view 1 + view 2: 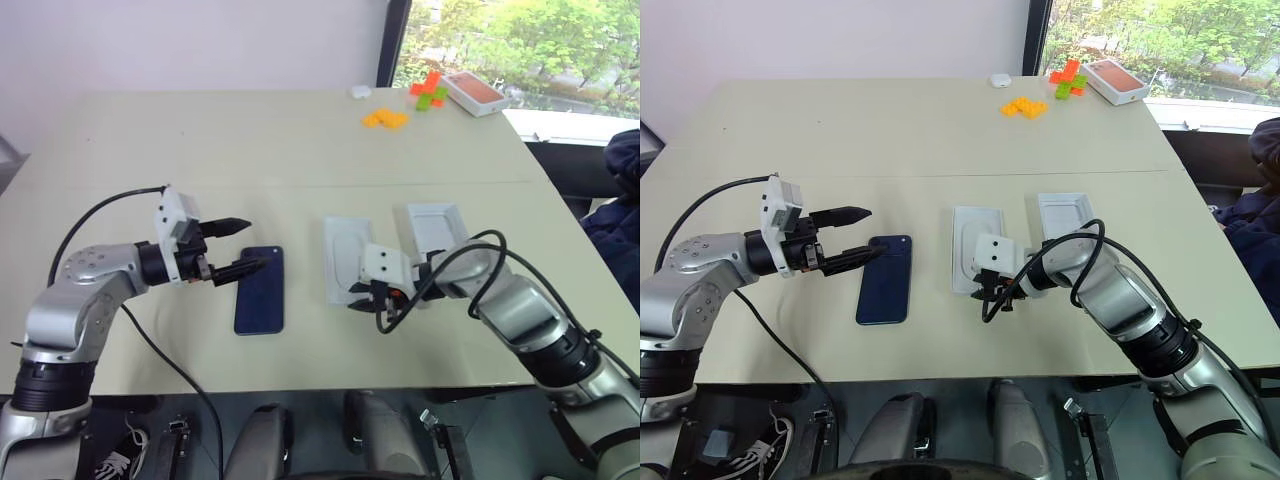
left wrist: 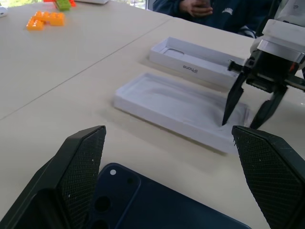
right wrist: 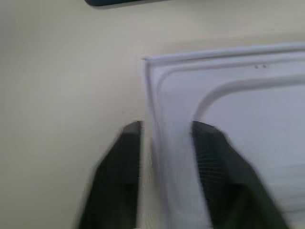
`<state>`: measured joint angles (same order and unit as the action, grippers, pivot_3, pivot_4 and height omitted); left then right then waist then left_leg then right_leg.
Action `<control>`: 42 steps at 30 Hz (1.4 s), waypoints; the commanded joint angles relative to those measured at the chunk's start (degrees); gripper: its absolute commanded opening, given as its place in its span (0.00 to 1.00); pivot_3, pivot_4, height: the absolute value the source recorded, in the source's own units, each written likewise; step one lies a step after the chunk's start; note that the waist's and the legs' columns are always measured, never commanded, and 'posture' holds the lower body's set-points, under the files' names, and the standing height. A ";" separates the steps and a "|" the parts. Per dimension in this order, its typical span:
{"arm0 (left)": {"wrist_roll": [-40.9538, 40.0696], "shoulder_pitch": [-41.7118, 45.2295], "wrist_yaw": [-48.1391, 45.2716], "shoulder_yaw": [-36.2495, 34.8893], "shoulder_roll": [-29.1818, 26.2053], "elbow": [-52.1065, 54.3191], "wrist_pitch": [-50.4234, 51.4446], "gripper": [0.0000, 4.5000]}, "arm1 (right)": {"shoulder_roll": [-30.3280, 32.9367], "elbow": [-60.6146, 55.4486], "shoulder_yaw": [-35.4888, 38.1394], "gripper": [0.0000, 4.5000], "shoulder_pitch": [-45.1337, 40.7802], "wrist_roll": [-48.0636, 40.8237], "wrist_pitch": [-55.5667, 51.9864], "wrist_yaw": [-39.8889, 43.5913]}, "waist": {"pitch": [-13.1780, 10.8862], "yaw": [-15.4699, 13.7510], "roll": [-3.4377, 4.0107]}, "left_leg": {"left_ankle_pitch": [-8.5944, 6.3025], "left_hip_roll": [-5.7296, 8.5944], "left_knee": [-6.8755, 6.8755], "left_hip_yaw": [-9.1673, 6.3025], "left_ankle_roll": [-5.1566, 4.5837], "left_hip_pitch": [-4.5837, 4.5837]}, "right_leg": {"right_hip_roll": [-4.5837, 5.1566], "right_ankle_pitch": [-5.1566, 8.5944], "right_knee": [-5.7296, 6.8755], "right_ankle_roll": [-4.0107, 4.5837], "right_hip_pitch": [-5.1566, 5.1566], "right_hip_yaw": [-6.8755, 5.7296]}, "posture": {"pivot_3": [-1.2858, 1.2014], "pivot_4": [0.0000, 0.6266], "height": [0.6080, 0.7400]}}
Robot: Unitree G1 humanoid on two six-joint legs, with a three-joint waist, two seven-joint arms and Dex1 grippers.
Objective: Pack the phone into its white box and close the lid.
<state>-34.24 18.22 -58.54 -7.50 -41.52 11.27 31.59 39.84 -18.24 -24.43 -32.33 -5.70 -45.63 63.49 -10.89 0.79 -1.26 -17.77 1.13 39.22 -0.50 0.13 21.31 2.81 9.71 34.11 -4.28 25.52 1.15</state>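
Observation:
The dark blue phone (image 1: 260, 290) lies flat on the table, camera end away from me. My left gripper (image 1: 255, 244) hovers open well above the table by the phone's far end, its fingers side by side. To the right lies the white box (image 1: 345, 258), its inside covered by a white insert with an oval recess, so its floor is hidden. Further right rests the lid (image 1: 436, 232), hollow side up, with lettering on its side wall (image 2: 190, 69). My right gripper (image 1: 368, 305) points down at the box's near left corner, open, with the rim (image 3: 150, 95) between its fingers.
At the far right of the table are a white box with an orange-red top (image 1: 473, 92), orange bricks (image 1: 385, 118), green and orange bricks (image 1: 428, 92) and a small white object (image 1: 360, 91). A person in dark clothes (image 1: 620, 200) sits beyond the right edge.

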 commanded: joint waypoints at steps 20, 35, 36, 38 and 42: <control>-4.57 -4.14 3.19 -11.53 -8.53 -9.34 13.96 1.00 | -14.44 4.68 1.84 0.24 -7.20 1.92 15.98 -14.12 | -0.01 0.33 0.00 | 0.00 -0.07 -0.03 -0.01 0.00 0.00 | -0.06 0.00 0.02 -0.01 0.05 -0.02 | 0.52 0.24 1.00; -20.99 1.10 14.49 -15.53 -3.50 -6.46 52.19 1.00 | -18.37 17.66 -13.81 0.02 -10.63 22.13 35.26 -15.70 | 0.03 0.15 -0.08 | 0.03 0.03 -0.02 -0.08 0.06 0.06 | 0.04 -0.02 0.11 0.01 0.12 -0.05 | 0.52 0.24 1.00; -21.37 1.04 15.40 -15.67 -2.93 -5.00 52.66 1.00 | -18.25 18.19 -13.82 0.02 -10.68 22.67 35.93 -15.37 | 0.04 0.26 -0.08 | 0.03 0.04 -0.02 -0.08 0.07 0.07 | 0.07 -0.02 0.12 0.01 0.12 -0.04 | 0.52 0.24 1.00; -21.31 2.24 19.09 -16.09 -0.71 -4.37 56.73 1.00 | -17.47 19.39 -14.18 0.02 -10.53 24.10 37.31 -14.36 | 0.03 0.50 -0.07 | 0.03 0.05 -0.03 -0.07 0.07 0.05 | 0.07 -0.03 0.13 0.01 0.14 -0.03 | 0.52 0.24 1.00; -19.01 2.03 23.36 -15.53 0.07 -3.94 58.19 1.00 | -17.84 20.57 -13.56 0.02 -9.87 24.67 38.28 -13.17 | 0.03 0.82 -0.08 | 0.07 0.01 -0.07 -0.11 0.16 -0.01 | 0.00 -0.03 0.21 0.02 0.15 -0.03 | 0.52 0.24 1.00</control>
<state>-53.83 20.17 -36.19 -21.73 -40.61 5.87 89.59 22.48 3.19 -38.49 -41.51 18.54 -8.79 50.06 -10.86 1.61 -1.34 -17.67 1.12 39.15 -0.65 0.33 21.31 2.76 9.67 34.32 -4.25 25.67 1.11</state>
